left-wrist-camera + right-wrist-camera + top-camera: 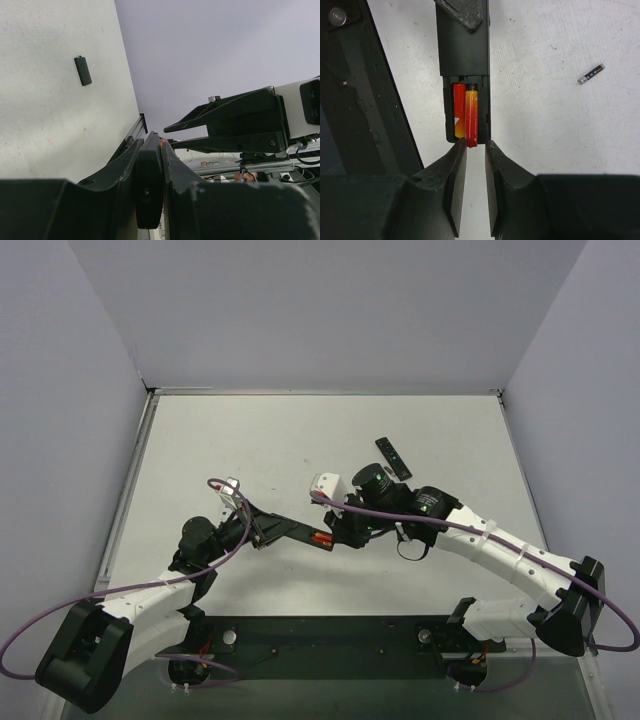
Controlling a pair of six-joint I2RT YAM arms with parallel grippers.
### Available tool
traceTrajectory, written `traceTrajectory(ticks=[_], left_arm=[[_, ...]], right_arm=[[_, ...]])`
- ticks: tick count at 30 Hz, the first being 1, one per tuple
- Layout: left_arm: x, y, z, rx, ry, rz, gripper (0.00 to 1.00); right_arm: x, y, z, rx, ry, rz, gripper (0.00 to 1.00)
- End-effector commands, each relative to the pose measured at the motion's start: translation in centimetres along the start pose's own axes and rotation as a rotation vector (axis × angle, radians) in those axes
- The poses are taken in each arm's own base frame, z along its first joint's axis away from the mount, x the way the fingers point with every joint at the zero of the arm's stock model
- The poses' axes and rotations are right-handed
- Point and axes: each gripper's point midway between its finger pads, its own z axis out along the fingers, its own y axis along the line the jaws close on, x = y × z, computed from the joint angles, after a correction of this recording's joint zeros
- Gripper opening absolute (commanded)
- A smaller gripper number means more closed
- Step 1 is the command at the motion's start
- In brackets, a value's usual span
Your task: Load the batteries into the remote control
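Observation:
My left gripper (268, 528) is shut on the black remote control (292, 530), which it holds edgewise between its fingers (148, 185). In the right wrist view the remote control (464, 45) has its compartment open, with two red-orange batteries (459, 107) side by side inside. The right-hand battery (471, 117) sticks out a little past the compartment's end. My right gripper (476, 147) is narrowly open right at that end. The battery's tip lies just between its fingertips, with a gap on the right side. A dark grey battery (591, 73) lies loose on the table.
A second small black slab with light marks (393, 458) lies on the white table behind the right arm; the left wrist view shows this slab (83, 70) too. Grey walls close the table on three sides. Purple cables trail from both arms.

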Motion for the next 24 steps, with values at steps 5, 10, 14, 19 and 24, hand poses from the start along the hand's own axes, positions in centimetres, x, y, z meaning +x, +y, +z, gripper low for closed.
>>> traceTrajectory(ticks=[5,10,14,19,24], left_arm=[[-0.6,-3.0,0.4,0.085,-0.008,0.062,0.0],[-0.6,-3.4,0.5,0.094,-0.008,0.063,0.0],[-0.7,-3.6,0.5,0.099,-0.009,0.062,0.0],[-0.7,-4.1,0.4,0.114,-0.012,0.057,0.0],[-0.8,-4.9,0.3,0.135,-0.014,0.059,0.0]], right_arm=[[-1.4,0.4,-0.2,-0.024,-0.023,-0.009,0.13],[-1.3,0.5,0.0,-0.027,-0.018,-0.008,0.11],[-1.0,0.5,0.3,-0.034,-0.007,-0.005,0.1],[-0.7,0.7,0.5,-0.039,0.005,-0.008,0.07],[-0.7,0.9,0.8,-0.048,0.01,-0.016,0.02]])
